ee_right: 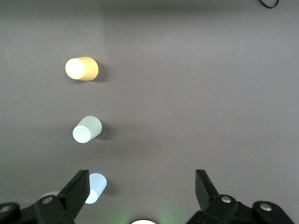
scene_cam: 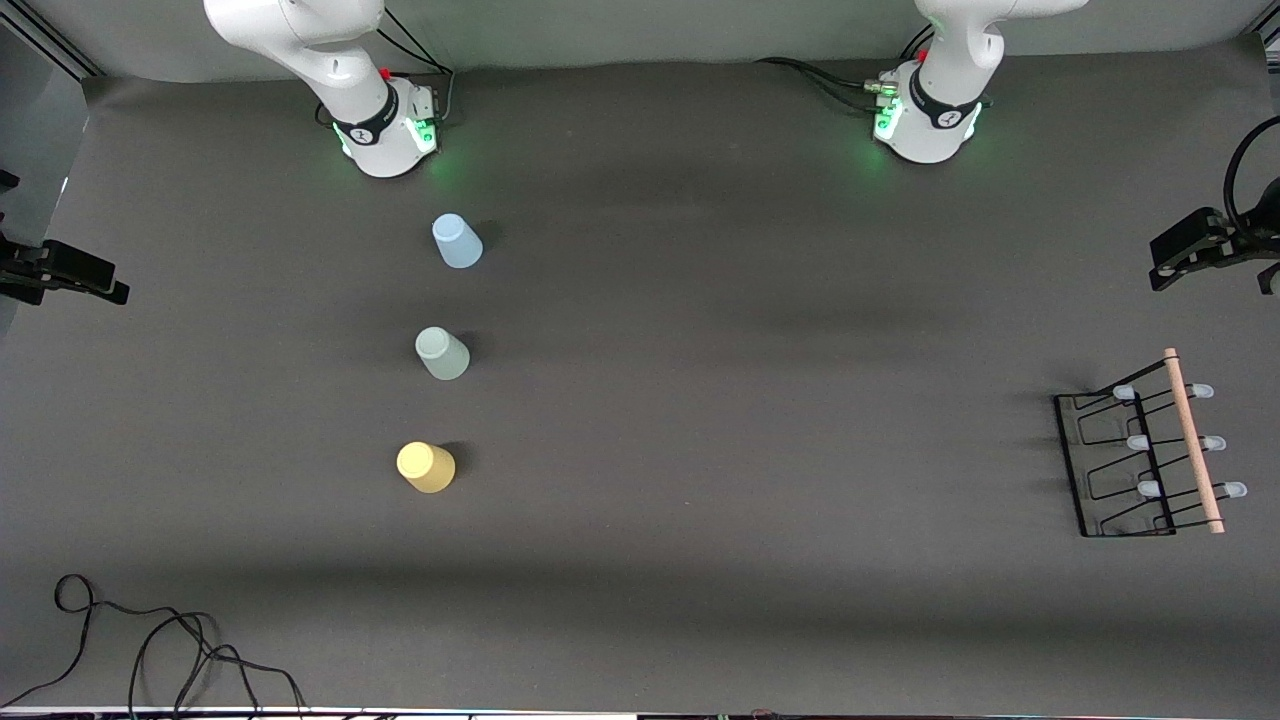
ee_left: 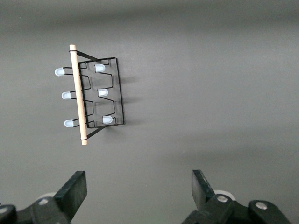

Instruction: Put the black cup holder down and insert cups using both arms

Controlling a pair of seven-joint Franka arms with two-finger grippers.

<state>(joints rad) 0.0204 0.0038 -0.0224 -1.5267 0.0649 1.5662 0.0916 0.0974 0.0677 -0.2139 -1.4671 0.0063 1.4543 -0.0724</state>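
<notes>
Take the front view as a clock face centred on the middle of the table [scene_cam: 700,600]. Nearest to you, at eight o'clock by the rim, a loose black cable [scene_cam: 150,640] loops on the dark mat. Also at eight but closer to centre stands the yellow cup [scene_cam: 426,467]. Just past three, close to the edge at the left arm's end, is the black cup holder [scene_cam: 1148,452]. Its wooden rod handle [scene_cam: 1193,440] runs from near to far, its six capped prongs carry no cup, and nothing touches it. At nine stands the pale green cup [scene_cam: 442,354] and at ten the light blue cup [scene_cam: 457,241]. The three cups form a line well apart from each other, and only bare mat lies between them and the holder. The black grippers show at the table's edges, one [scene_cam: 60,272] between nine and ten, one [scene_cam: 1200,245] between two and three. Both arms wait. The left gripper [ee_left: 138,179] hangs high over bare mat with its fingers wide apart, holding nothing, and the holder is in its view. The right gripper [ee_right: 142,179] is likewise spread and empty, above the mat beside the light blue cup.
</notes>
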